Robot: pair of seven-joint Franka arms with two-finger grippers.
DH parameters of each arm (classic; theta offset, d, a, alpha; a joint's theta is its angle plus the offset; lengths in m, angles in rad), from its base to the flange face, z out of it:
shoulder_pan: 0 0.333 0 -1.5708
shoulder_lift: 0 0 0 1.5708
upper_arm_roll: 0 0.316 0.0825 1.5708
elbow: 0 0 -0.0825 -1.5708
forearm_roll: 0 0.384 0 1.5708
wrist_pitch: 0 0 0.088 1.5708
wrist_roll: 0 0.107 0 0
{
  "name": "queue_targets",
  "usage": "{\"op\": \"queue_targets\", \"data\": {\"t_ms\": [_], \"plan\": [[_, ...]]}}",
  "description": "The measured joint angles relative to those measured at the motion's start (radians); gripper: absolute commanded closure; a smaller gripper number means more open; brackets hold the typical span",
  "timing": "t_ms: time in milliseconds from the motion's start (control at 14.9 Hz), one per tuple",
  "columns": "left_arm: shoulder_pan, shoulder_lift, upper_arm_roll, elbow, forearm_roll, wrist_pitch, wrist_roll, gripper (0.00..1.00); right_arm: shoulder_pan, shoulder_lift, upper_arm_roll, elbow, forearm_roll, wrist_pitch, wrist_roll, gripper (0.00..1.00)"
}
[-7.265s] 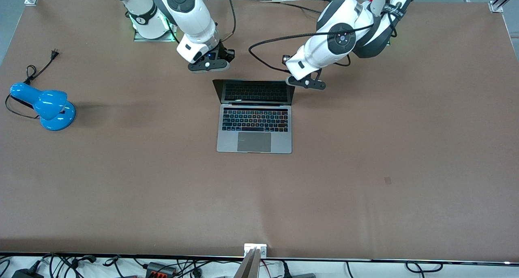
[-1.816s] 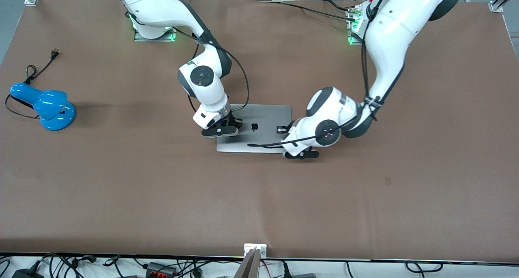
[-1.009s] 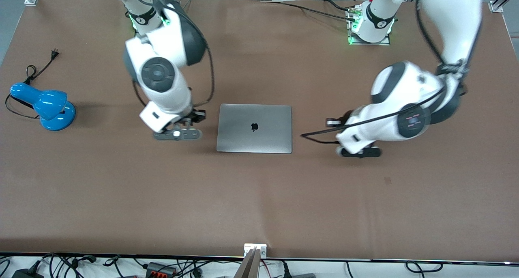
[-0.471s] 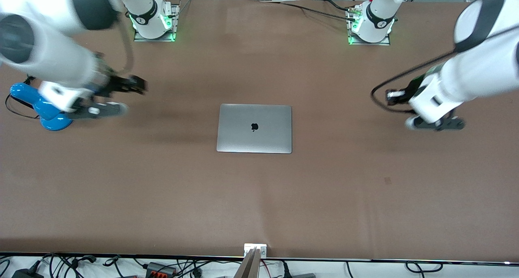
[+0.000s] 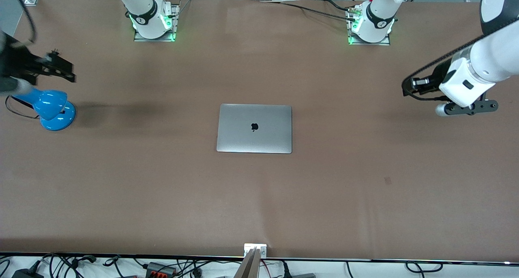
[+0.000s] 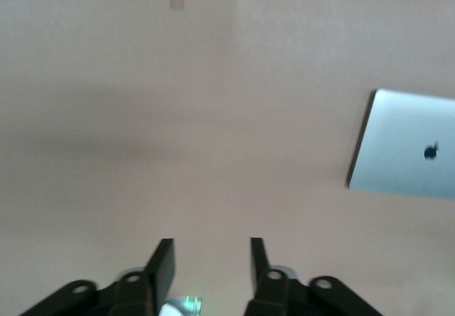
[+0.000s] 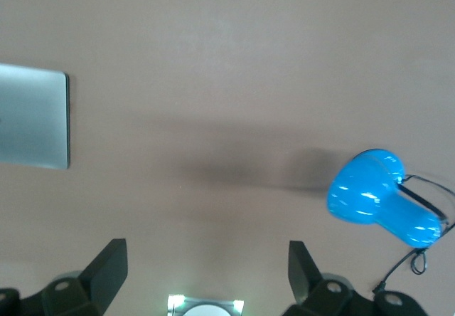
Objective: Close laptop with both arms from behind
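Both grippers hang up in the air, well away from the work, and neither one has anything in it. Over at the right arm's end of the table, the right gripper [image 7: 206, 273] has its two black fingers [image 7: 106, 262] spread wide with bare brown table showing between them; it sits above the spot where the blue desk lamp [image 5: 50, 105] rests with its black cord [image 5: 18, 107] looped beside it. From the front camera that gripper is a dark shape at the very edge of the picture [image 5: 52, 69]. At the left arm's end, the left gripper [image 6: 207, 262] is held above empty tabletop, its fingers [image 6: 162, 266] parted by a moderate gap, narrower than the other's, and nothing between them either. From the front view only the white wrist and the black bar of that hand [image 5: 466, 107] show, with a black cable arching off it. Midway between the two arms lies the laptop [image 5: 254, 128], flat on the table [image 5: 259, 205] with its lid fully down, grey metal top facing up and the small dark apple mark [image 5: 254, 127] in the middle of it. Each wrist camera catches it off to one side, square to the table edge and untouched. Both arm bases [image 5: 152, 16] stand at the table's rim farthest from the front camera, green lights glowing at their feet.
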Motion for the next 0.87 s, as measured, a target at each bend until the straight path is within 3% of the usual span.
{"op": "queue_targets", "data": {"t_ms": [202, 471, 673, 874], "plan": [[0.006, -0.054, 0.005, -0.086, 0.0, 0.111, 0.001, 0.0, -0.035, -0.052, 0.001, -0.093, 0.01, 0.007, 0.0, 0.0], [0.027, -0.113, 0.032, -0.104, 0.0, 0.114, 0.006, 0.0, -0.1, -0.103, 0.018, -0.312, 0.02, 0.174, 0.001, 0.0], [0.027, -0.146, 0.033, -0.106, 0.006, 0.085, 0.019, 0.0, -0.155, -0.102, 0.065, -0.333, 0.026, 0.223, 0.001, 0.0], [0.018, -0.151, 0.022, -0.104, 0.092, 0.105, 0.072, 0.0, -0.164, -0.12, 0.098, -0.33, 0.03, 0.226, 0.029, 0.0]]}}
